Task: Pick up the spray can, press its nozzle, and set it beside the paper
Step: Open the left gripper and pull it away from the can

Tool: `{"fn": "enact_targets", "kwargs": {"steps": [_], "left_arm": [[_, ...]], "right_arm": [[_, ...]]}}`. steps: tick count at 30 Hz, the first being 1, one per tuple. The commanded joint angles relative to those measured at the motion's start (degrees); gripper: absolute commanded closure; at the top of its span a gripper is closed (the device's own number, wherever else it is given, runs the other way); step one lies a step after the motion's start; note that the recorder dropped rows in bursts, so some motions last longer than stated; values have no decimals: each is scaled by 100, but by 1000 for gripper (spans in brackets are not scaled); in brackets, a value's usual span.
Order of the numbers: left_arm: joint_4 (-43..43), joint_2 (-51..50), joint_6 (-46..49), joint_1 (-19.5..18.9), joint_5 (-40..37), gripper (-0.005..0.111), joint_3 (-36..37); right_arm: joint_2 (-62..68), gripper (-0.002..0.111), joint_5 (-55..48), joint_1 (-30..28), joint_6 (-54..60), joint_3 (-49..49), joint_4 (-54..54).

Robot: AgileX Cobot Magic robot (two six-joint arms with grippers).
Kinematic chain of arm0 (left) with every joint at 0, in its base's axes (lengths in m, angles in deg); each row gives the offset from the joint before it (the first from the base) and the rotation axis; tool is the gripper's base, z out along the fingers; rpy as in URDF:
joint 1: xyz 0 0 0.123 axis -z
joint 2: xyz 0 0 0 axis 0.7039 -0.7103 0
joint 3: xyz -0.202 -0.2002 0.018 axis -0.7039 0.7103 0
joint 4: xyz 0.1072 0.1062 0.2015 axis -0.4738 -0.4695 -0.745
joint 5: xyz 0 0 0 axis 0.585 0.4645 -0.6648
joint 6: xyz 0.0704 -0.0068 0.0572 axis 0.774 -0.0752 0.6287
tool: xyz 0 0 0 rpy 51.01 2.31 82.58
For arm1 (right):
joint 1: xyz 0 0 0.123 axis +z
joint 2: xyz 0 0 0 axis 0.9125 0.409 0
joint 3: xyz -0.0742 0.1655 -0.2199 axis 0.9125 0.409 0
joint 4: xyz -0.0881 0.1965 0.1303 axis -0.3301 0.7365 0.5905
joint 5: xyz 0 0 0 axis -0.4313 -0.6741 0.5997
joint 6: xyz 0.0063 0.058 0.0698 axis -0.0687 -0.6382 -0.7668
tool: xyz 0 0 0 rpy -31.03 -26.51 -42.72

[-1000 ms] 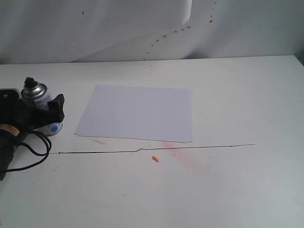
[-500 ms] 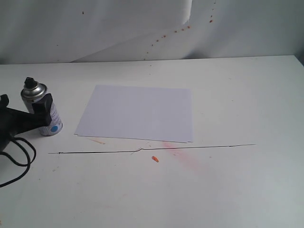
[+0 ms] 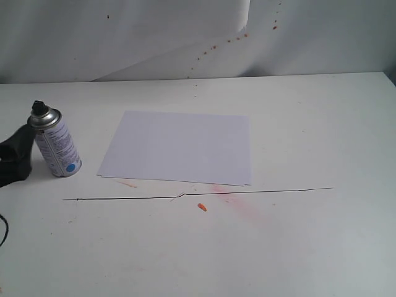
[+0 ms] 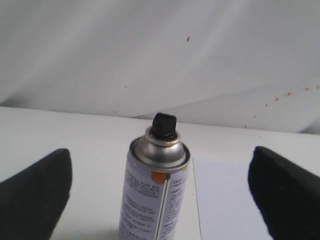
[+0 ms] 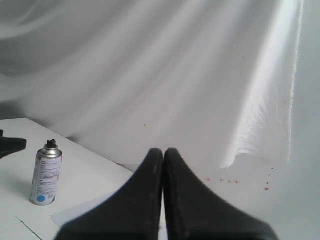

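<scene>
The spray can stands upright on the white table, a short gap to the left of the paper, with its black nozzle on top. My left gripper is open; its black fingers sit at the left edge of the exterior view, just clear of the can. In the left wrist view the can and nozzle rise between and beyond the two spread pads, touching neither. My right gripper is shut on nothing and high above the table, looking toward the can. It is out of the exterior view.
A thin black line runs across the table in front of the paper. A small orange scrap and a reddish smear lie near it. A white cloth backdrop with orange specks hangs behind the table.
My left gripper has drawn back to the left, off the can, and the can is left standing in the same spot. The paper has not moved.
</scene>
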Motion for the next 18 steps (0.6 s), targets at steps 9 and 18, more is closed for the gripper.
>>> {"fn": "enact_targets", "kwargs": {"steps": [9, 18], "left_arm": [[-491, 3372, -244, 11, -1212, 106, 415], [-1777, 5696, -1173, 11, -5457, 107, -538]], "right_arm": [[-19, 108, -22, -15, -12, 28, -51], [-19, 108, -22, -15, -22, 28, -51]]}}
